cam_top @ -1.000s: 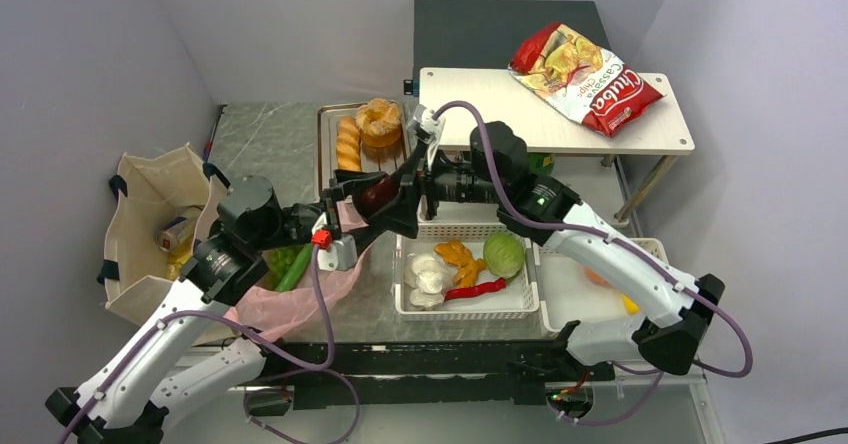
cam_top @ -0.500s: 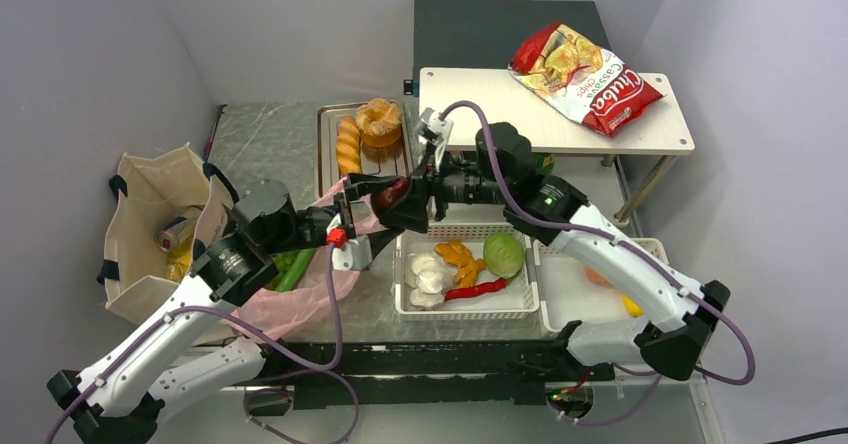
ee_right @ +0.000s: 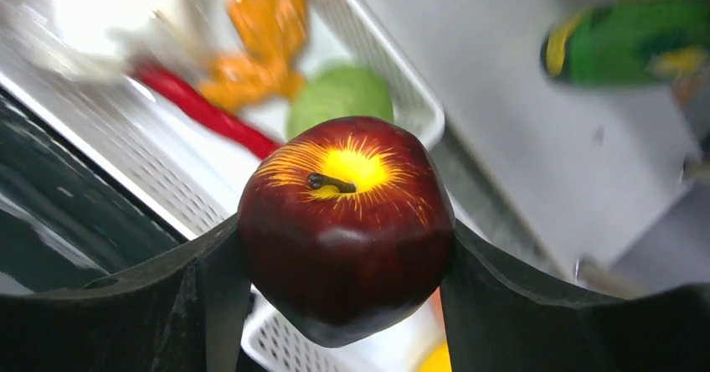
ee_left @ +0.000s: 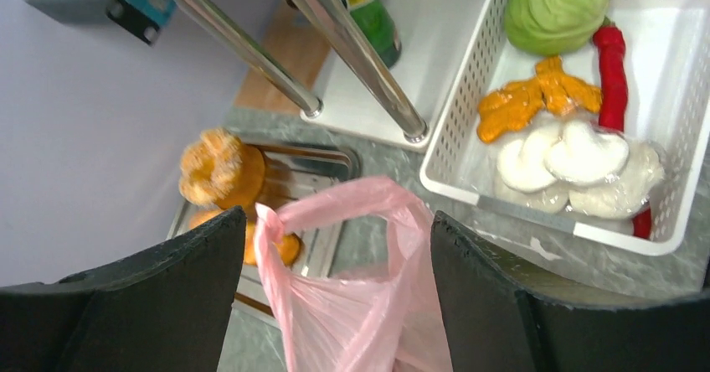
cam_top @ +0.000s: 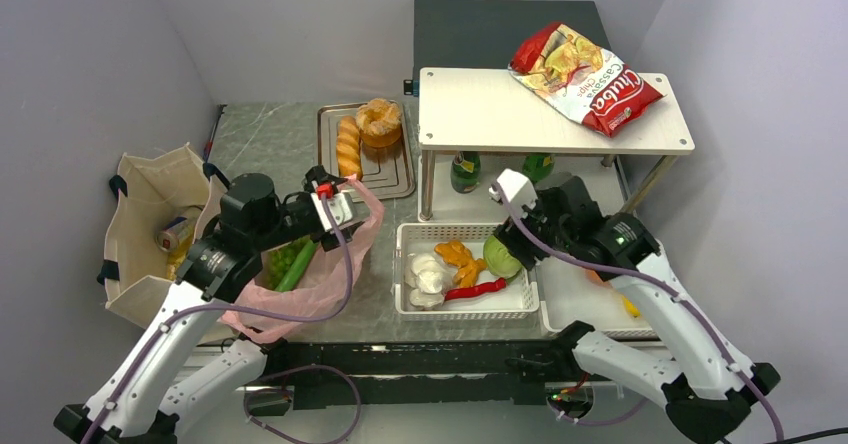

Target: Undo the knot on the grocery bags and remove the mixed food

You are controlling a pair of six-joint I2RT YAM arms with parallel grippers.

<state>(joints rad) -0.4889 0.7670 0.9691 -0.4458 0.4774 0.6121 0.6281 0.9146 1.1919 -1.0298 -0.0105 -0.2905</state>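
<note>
The pink plastic bag [cam_top: 300, 299] lies open at the table's front left, with a long green vegetable [cam_top: 297, 267] and green grapes [cam_top: 278, 260] inside. My left gripper [cam_top: 345, 204] is open over the bag, and a bag handle loop [ee_left: 360, 305] stands loose between its jaws. My right gripper [cam_top: 508, 239] is shut on a dark red fruit [ee_right: 347, 221] above the right end of the white basket [cam_top: 465, 309], over the green cabbage [cam_top: 500, 256]. White garlic [cam_top: 427, 274] lies in that basket. The beige tote [cam_top: 140, 204] stands at the far left with something yellow [cam_top: 180, 259] inside. The ring bun [cam_top: 379, 119] is on the metal tray [cam_top: 392, 174].
A baguette [cam_top: 347, 144] lies on the tray beside the bun. A white shelf table [cam_top: 500, 114] holds the red Cassava chips bag [cam_top: 585, 74], with green bottles [cam_top: 465, 169] under it. A second white basket [cam_top: 570, 294] sits at the right. A red chili [cam_top: 478, 289] lies in the first basket.
Both grippers were together at the dark red fruit above the pink bag. My right gripper has carried the fruit right, over the basket. My left gripper has drawn back left, open.
</note>
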